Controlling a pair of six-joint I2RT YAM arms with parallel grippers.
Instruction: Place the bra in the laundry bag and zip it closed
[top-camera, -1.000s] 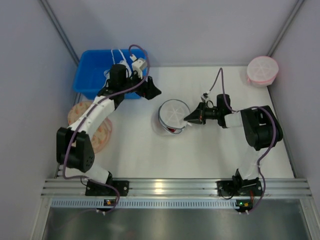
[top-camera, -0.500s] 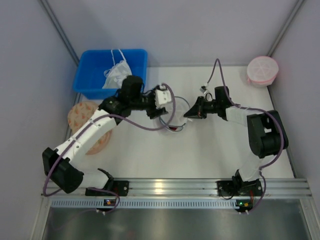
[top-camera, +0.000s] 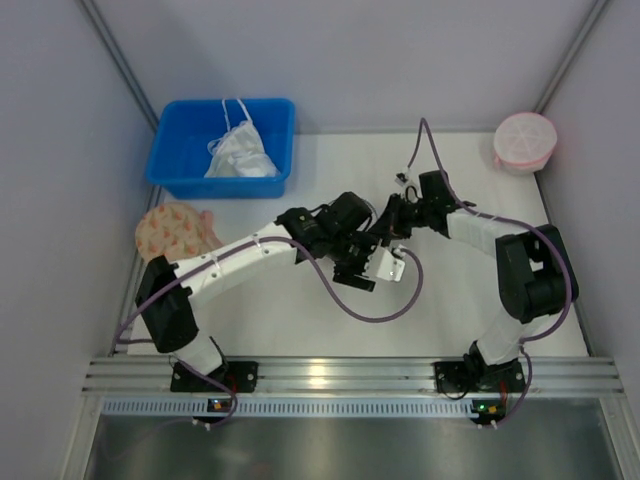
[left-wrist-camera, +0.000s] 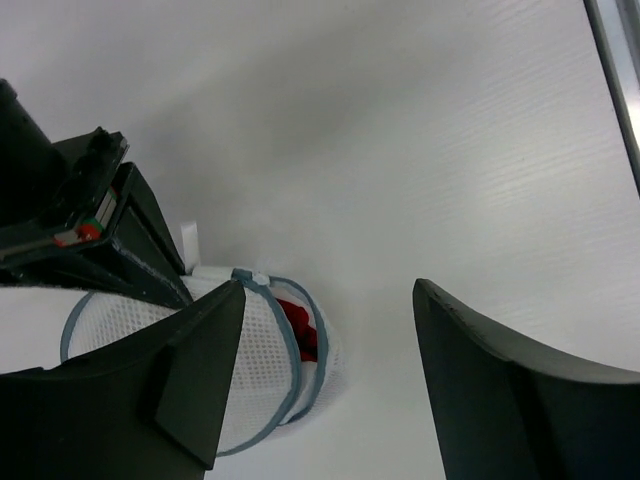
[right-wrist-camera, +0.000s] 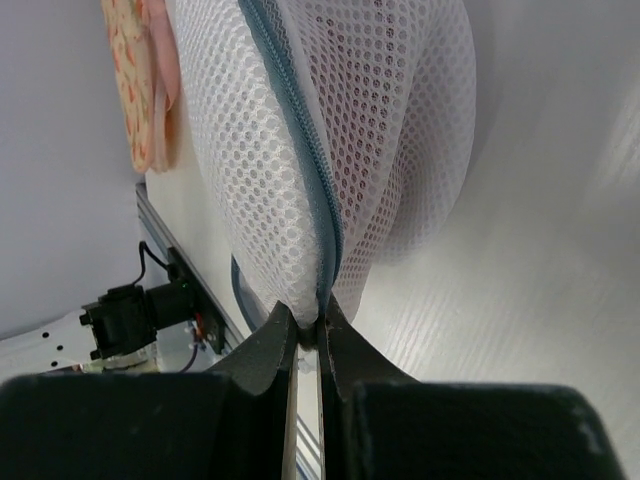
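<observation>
The laundry bag (left-wrist-camera: 250, 380) is white mesh with a grey-blue zip rim and sits round face up on the white table. The dark-red bra (left-wrist-camera: 298, 325) shows inside it through a gap at the rim. My left gripper (left-wrist-camera: 330, 300) is open wide just above the bag, one finger (left-wrist-camera: 190, 380) in front of the mesh and touching nothing. My right gripper (right-wrist-camera: 318, 335) is shut on the bag (right-wrist-camera: 340, 120) at the end of its zip seam. In the top view my left gripper (top-camera: 358, 268) and right gripper (top-camera: 386, 228) meet mid-table and the left arm hides the bag.
A blue bin (top-camera: 180, 165) at the back left holds a white garment (top-camera: 240, 155). A pink round mesh bag (top-camera: 525, 140) sits at the back right. A beige patterned disc (top-camera: 175, 230) lies at the left edge. A metal rail (top-camera: 330, 375) runs along the front.
My left arm has swung from the blue bin to the middle of the table and now covers the bag. My right gripper has shifted slightly back, still holding the bag.
</observation>
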